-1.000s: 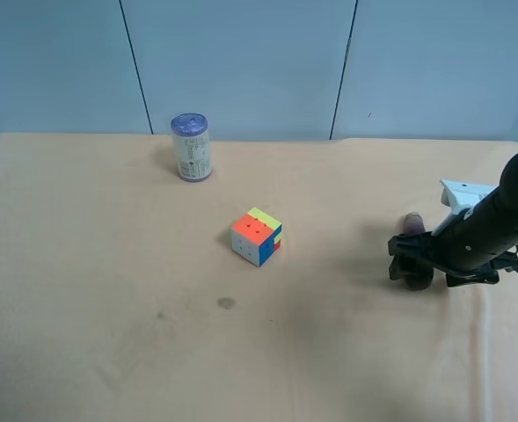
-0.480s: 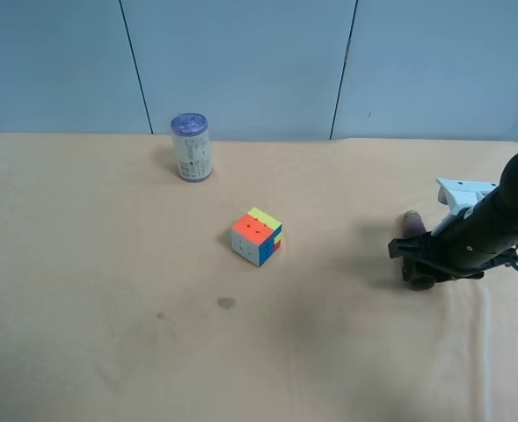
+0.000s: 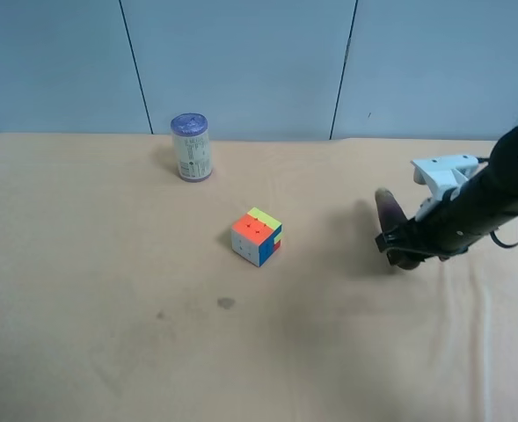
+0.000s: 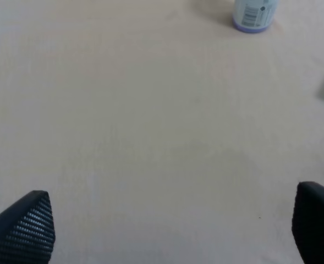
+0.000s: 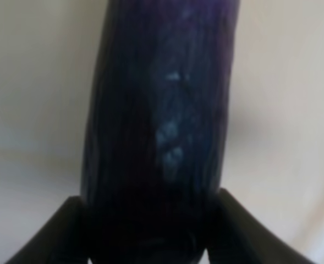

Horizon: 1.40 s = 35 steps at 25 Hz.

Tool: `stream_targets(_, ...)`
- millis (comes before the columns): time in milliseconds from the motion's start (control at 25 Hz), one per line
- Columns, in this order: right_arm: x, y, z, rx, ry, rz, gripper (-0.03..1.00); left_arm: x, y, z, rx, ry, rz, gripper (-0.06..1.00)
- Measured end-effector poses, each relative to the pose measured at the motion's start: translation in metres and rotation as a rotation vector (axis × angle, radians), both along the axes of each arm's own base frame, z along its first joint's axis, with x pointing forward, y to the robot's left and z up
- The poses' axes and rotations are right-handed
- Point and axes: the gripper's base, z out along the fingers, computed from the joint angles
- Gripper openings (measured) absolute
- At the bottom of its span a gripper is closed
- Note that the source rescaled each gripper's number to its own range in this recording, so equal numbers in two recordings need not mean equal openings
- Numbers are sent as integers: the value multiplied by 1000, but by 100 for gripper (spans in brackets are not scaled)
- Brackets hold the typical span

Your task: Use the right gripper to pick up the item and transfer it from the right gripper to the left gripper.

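One small eggplant [image 3: 387, 211], dark purple and nearly black, is pinched in the right gripper [image 3: 400, 248] near the exterior high view's right edge. It stands tilted, its upper end leaning toward the middle of the table [image 3: 109, 264]. Its lower end is hidden among the black fingers, so I cannot tell whether it touches the beige cloth. A faint shadow lies on the cloth just beside it.

In the right wrist view the eggplant [image 5: 162, 126] fills the middle of the picture, glossy with pale highlights. The right gripper [image 5: 149, 198] has its two black fingers [image 5: 68, 231] pressed against the eggplant's sides, one on each flank, closed on it. Above the gripper, a white bracket [image 3: 443, 169] sits on the thick black arm.

The left gripper [image 4: 175, 220] is spread wide, one ribbed black fingertip [image 4: 32, 223] at each lower corner of its wrist view, with bare cloth between them and nothing held or touched.

A multicoloured puzzle cube [image 3: 258, 236] rests near the table's centre, well apart from the eggplant. A purple-lidded can [image 3: 192, 147] stands upright nearer the blue wall panels; the left wrist view shows it [image 4: 254, 14] well beyond the fingertips.
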Motion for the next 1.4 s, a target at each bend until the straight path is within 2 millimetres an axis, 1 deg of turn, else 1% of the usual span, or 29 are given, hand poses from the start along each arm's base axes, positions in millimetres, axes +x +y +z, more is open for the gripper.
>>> stream_targets(120, 14, 29, 33, -35, -134, 222, 0, 0, 0, 0, 0, 0, 0, 100)
stream_targets(200, 20, 51, 54, -85, -218, 419, 0, 0, 0, 0, 0, 0, 0, 100)
stream_targets(280, 24, 73, 72, -141, -298, 605, 0, 0, 0, 0, 0, 0, 0, 100)
stream_targets(360, 23, 94, 87, -185, -371, 761, 0, 0, 0, 0, 0, 0, 0, 100)
stream_targets(480, 23, 119, 108, -230, -488, 912, 0, 0, 0, 0, 0, 0, 0, 100)
stream_targets(600, 22, 136, 122, -246, -589, 970, 0, 0, 0, 0, 0, 0, 0, 100)
stream_targets(720, 22, 141, 125, -250, -639, 976, 0, 0, 0, 0, 0, 0, 0, 100)
stream_targets(1120, 24, 142, 128, -252, -669, 963, 0, 0, 0, 0, 0, 0, 0, 100)
stream_targets(1280, 23, 142, 127, -250, -656, 967, 0, 0, 0, 0, 0, 0, 0, 100)
stream_targets(1400, 20, 141, 123, -246, -605, 988, 0, 0, 0, 0, 0, 0, 0, 100)
